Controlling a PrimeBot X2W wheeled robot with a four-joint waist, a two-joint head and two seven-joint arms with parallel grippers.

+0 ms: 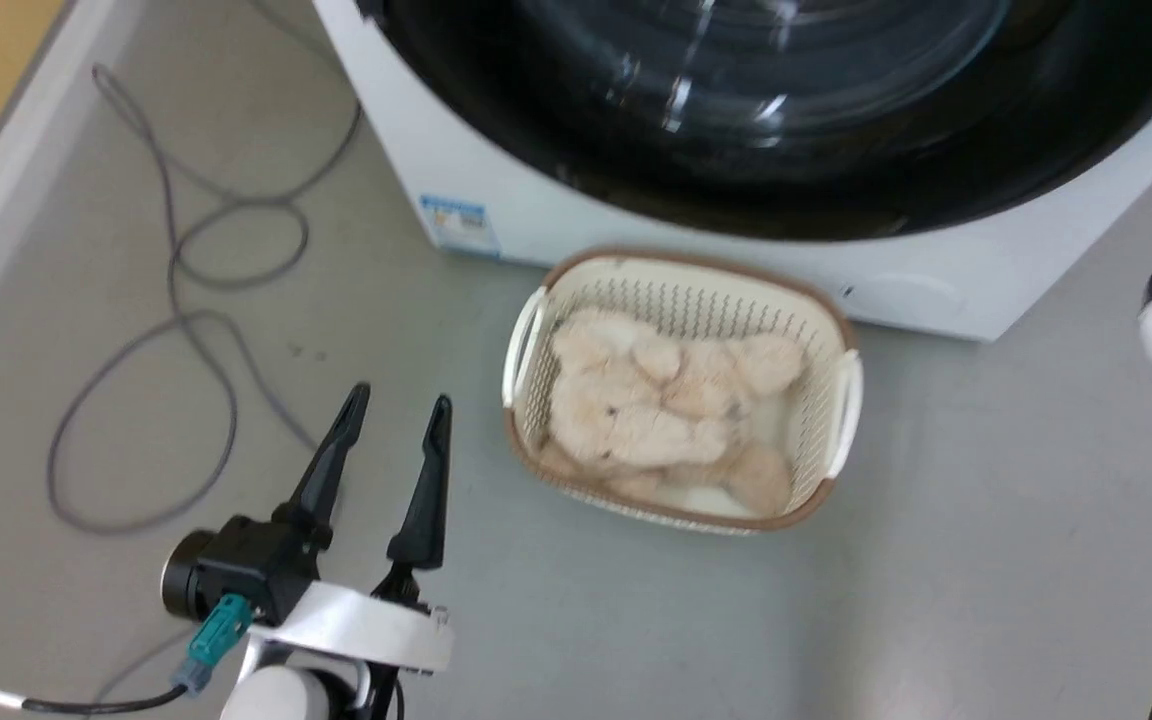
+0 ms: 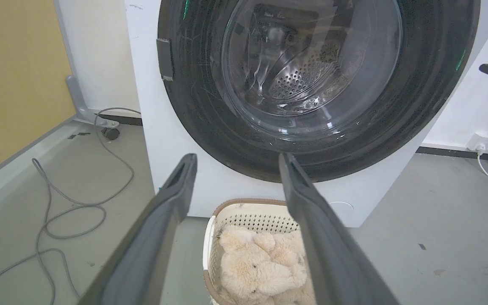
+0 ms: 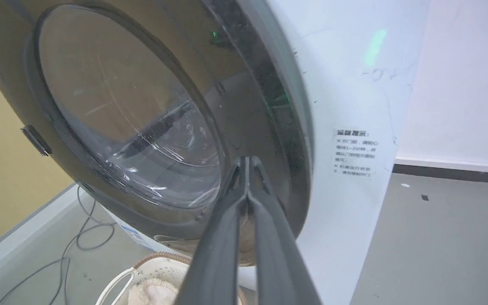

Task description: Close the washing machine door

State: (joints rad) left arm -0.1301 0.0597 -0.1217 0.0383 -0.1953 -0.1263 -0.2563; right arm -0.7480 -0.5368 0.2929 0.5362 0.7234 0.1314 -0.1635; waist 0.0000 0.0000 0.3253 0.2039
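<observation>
The washing machine door [image 1: 776, 120], round, black-rimmed, with a clear glass bowl, lies flat against the white machine front [image 2: 172, 178]. The left wrist view shows the door [image 2: 311, 63] head-on, with the steel drum behind the glass. My left gripper [image 1: 402, 396] is open and empty, well above the floor, left of the basket and well short of the door; its fingers [image 2: 236, 156] frame the door's lower rim. My right gripper [image 3: 247, 160] is shut on nothing, tips at the door's [image 3: 125, 110] black rim near its right edge; contact cannot be told.
A cream laundry basket [image 1: 841, 330] holding a beige plush toy [image 1: 656, 410] stands on the floor right before the machine. A grey cable [image 1: 186, 300] loops over the floor at the left, beside a yellow wall [image 2: 11, 84]. Bare grey floor [image 1: 986, 520] lies to the right.
</observation>
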